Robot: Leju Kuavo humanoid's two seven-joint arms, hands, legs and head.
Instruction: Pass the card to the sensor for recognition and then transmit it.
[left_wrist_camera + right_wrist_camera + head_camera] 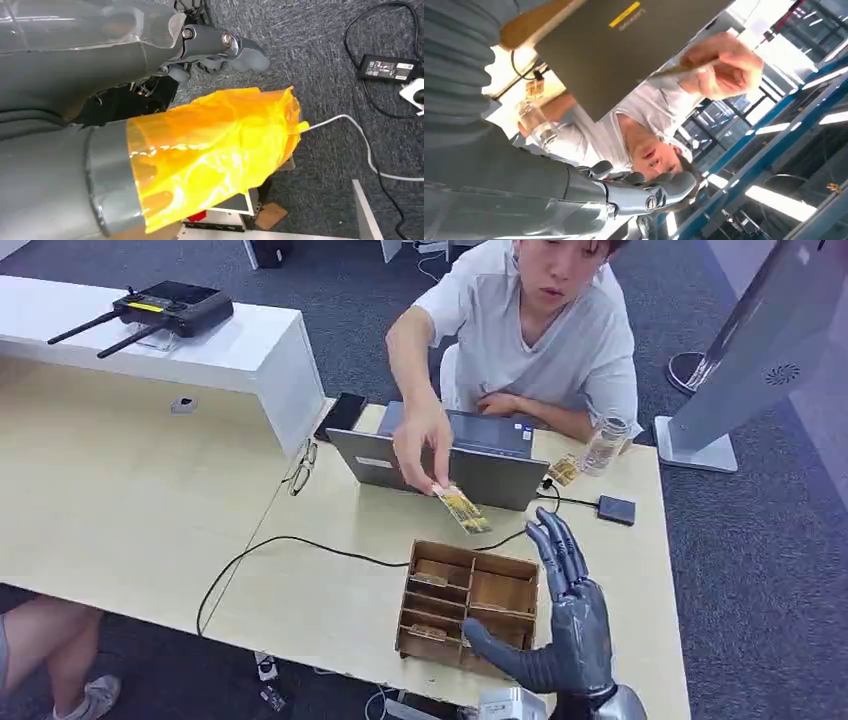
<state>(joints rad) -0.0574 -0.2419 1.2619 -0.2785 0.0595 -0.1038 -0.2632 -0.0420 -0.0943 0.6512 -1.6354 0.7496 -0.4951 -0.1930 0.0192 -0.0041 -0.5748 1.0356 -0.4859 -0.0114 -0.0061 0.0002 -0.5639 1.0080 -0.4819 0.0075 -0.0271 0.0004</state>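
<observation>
Raising our right hand (560,620) over the near edge of the table (330,590), we hold it palm-forward, fingers straight and close together, thumb stretched out to the side, with nothing in it. Across from us, a seated person's hand (422,445) pinches the card (462,510) by one end, so that it hangs tilted in the air just in front of the grey laptop (470,465) and above the far edge of the wooden compartment box (468,605). The card is near our fingertips but apart from them. Our left hand (220,50) hangs low over grey carpet, and we cannot tell how its fingers lie.
</observation>
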